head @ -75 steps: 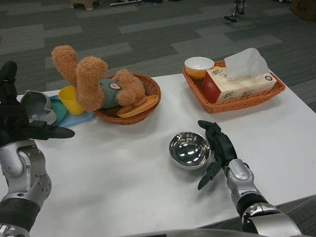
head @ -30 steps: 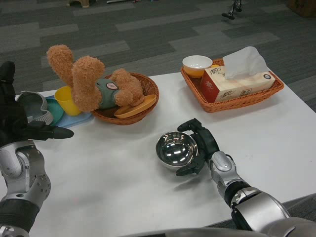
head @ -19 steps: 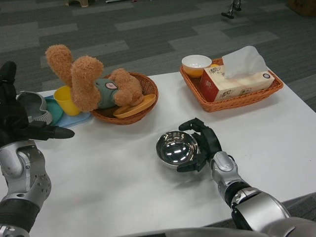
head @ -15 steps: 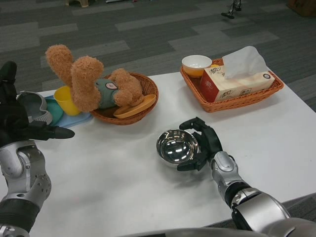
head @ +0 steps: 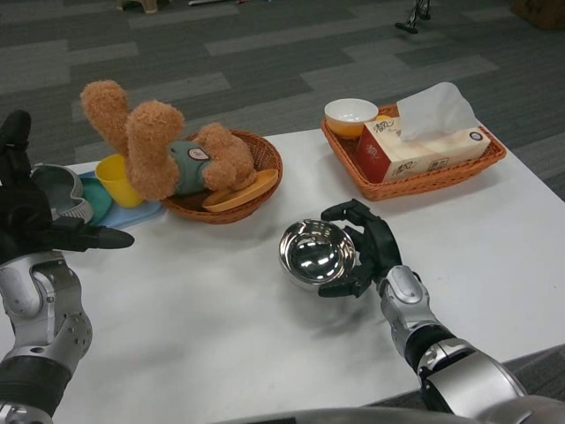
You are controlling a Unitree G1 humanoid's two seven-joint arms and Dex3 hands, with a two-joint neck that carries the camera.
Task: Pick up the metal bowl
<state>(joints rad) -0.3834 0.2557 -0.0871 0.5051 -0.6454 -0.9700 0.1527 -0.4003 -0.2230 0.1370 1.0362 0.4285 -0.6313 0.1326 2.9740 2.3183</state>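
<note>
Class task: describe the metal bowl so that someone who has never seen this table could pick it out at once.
On the white table, look near the middle, in front of the two wicker baskets. There the right hand grips the metal bowl by its right side. It is the only shiny, mirror-like silver thing; the other bowl, white and orange, stands in the right basket.

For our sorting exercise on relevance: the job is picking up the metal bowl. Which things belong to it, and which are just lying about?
Belongs to the job:
metal bowl
right hand, fingers round the bowl

Just lying about:
plush toy
tissue box
white bowl
yellow cup
left hand, waiting
</note>
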